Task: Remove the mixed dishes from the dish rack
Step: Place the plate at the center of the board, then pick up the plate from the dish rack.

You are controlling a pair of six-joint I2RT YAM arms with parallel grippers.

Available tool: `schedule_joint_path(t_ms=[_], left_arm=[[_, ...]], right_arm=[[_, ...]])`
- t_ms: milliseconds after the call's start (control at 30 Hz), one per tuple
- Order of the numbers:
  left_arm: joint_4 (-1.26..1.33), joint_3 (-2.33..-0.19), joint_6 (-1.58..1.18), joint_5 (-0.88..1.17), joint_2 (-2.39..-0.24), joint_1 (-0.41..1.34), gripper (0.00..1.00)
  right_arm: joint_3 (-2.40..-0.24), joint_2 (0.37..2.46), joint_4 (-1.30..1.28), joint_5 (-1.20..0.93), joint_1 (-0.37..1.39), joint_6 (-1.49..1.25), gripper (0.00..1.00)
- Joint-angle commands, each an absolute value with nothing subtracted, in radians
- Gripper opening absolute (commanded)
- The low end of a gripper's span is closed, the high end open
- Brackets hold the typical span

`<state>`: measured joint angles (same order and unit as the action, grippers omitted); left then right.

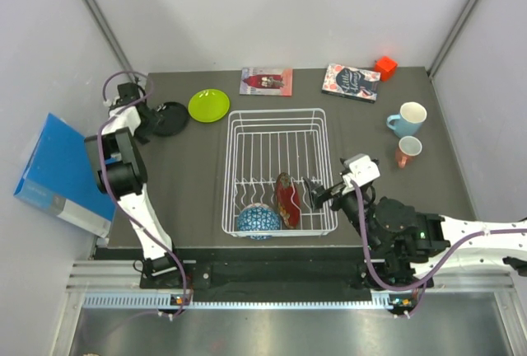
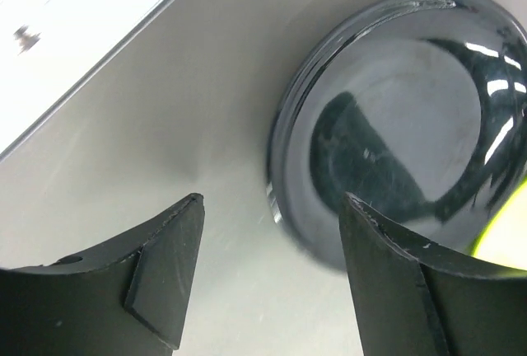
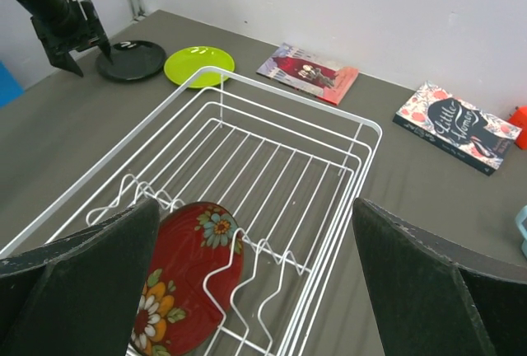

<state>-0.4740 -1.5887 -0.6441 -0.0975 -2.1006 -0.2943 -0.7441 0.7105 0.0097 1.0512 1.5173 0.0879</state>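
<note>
The white wire dish rack (image 1: pixel 276 117) stands mid-table and holds the red patterned plate (image 1: pixel 288 199) on edge and the blue-patterned bowl (image 1: pixel 256 221) at its near end. The black plate (image 1: pixel 171 118) and lime green plate (image 1: pixel 208 105) lie on the table at the back left. The light blue mug (image 1: pixel 408 119) and salmon-pink cup (image 1: pixel 408 151) stand at the right. My left gripper (image 1: pixel 146 119) is open and empty beside the black plate (image 2: pixel 412 125). My right gripper (image 1: pixel 316 195) is open and empty at the rack's near right corner, next to the red plate (image 3: pixel 185 282).
Two books (image 1: pixel 266 81) (image 1: pixel 352 81) and a red block (image 1: pixel 384 67) lie along the back edge. A blue box (image 1: pixel 58 175) leans at the table's left edge. In the right wrist view the rack (image 3: pixel 362 150), green plate (image 3: pixel 198 65) and black plate (image 3: pixel 132 59) show.
</note>
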Motion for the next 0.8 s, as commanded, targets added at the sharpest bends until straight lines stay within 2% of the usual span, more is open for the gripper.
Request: schedule_joint_path(t_ms=[0,133,267,567,667,767], left_arm=[[-0.537,-1.548,-0.684,-0.126,-1.959,-0.321,0.72],[-0.514,-1.439,-0.759,-0.056,-1.837,-0.327,0.72],[-0.448,-1.341,-0.811,0.075,-1.675,-0.298,0.72],[-0.431,-1.212,-0.785,-0.05,-1.372,0.099,0.73],[-0.404,-1.126,-0.799,-0.036,-1.298,0.159,0.98],[-0.365,-1.04,-0.822,0.035,-1.249,0.161,0.99]], right_arm=[[-0.752,0.693,0.018,1.019,1.506,0.051,1.0],[-0.761,0.73,0.018,0.982,1.496,0.043,1.0],[-0.825,0.869,-0.082,0.896,1.46,-0.008,1.0],[-0.949,1.133,-0.195,0.697,1.382,-0.147,1.0],[-0.968,1.169,-0.193,0.669,1.384,-0.196,0.98],[-0.976,1.192,-0.189,0.663,1.381,-0.236,0.93]])
